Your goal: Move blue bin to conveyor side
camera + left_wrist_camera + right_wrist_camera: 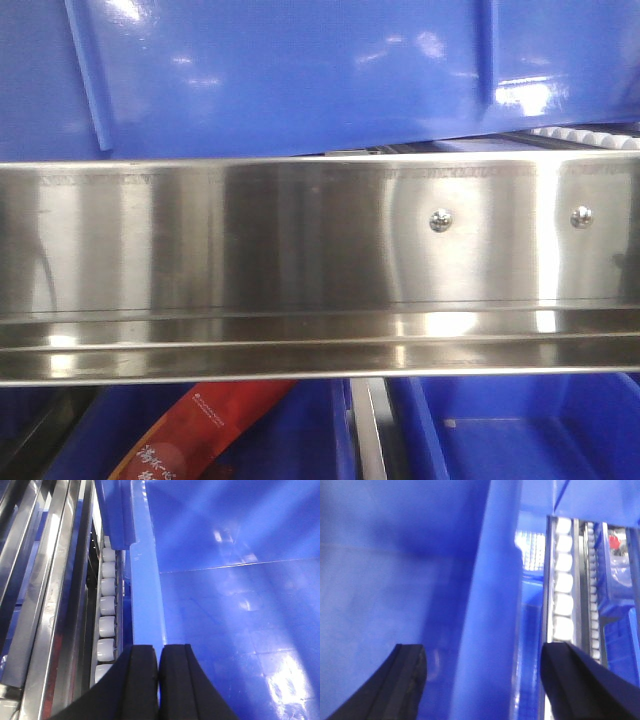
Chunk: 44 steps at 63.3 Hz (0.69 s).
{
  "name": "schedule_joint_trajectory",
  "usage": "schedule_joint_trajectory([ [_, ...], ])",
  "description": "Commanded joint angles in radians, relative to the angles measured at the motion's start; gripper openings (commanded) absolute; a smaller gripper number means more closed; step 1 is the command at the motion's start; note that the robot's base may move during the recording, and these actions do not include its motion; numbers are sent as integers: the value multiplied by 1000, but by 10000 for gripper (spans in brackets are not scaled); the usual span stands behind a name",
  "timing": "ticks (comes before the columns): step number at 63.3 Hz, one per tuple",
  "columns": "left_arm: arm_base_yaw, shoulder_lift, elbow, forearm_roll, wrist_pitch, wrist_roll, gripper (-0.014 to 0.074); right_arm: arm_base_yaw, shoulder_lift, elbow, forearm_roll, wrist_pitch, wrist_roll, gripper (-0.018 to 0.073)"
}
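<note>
- Right, in the front view the blue bin (300, 70) filled the top of the frame, its glossy wall and two slim ribs sitting just above the steel rack (300, 240).
- That rack's polished rail ran across the middle of the frame, with two screws (441, 220) right of centre.
- Below the rail, at the bottom of the frame, sat other blue crates (520, 430), and a red packet (215, 420) showed at lower left.
- Over to the left wrist view: the left tool (159, 650) sat at bottom centre with its two black fingers (140, 680) drawn almost together, only a sliver of gap.
- It was right over the bin's pale rim, though I could not tell whether it had hold of it.
- White rollers (107, 610) lined up just left of that rim.
- And the right wrist view: the right tool (485, 650) was spread wide, one finger inside the bin at lower left and one outside at lower right.
- The bin's wall ran up between them, with nothing pinched.
</note>
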Motion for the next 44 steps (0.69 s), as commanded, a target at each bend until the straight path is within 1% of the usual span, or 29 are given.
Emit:
schedule_joint_trajectory([
  [1, -5, -5, -1, -9, -12, -9, 3, -1, -20, 13, -4, -12, -4, 370],
  [36, -5, -5, -1, -9, -14, -9, 3, -1, -20, 12, -4, -12, -4, 370],
  [38, -5, -5, -1, -9, -14, -9, 3, -1, -20, 12, -4, -12, -4, 361],
  [40, -5, -5, -1, -9, -14, -9, 3, -1, -20, 12, -4, -12, -4, 335],
  [44, -5, -5, -1, -9, -14, -9, 3, -1, -20, 12, -4, -12, -4, 259],
])
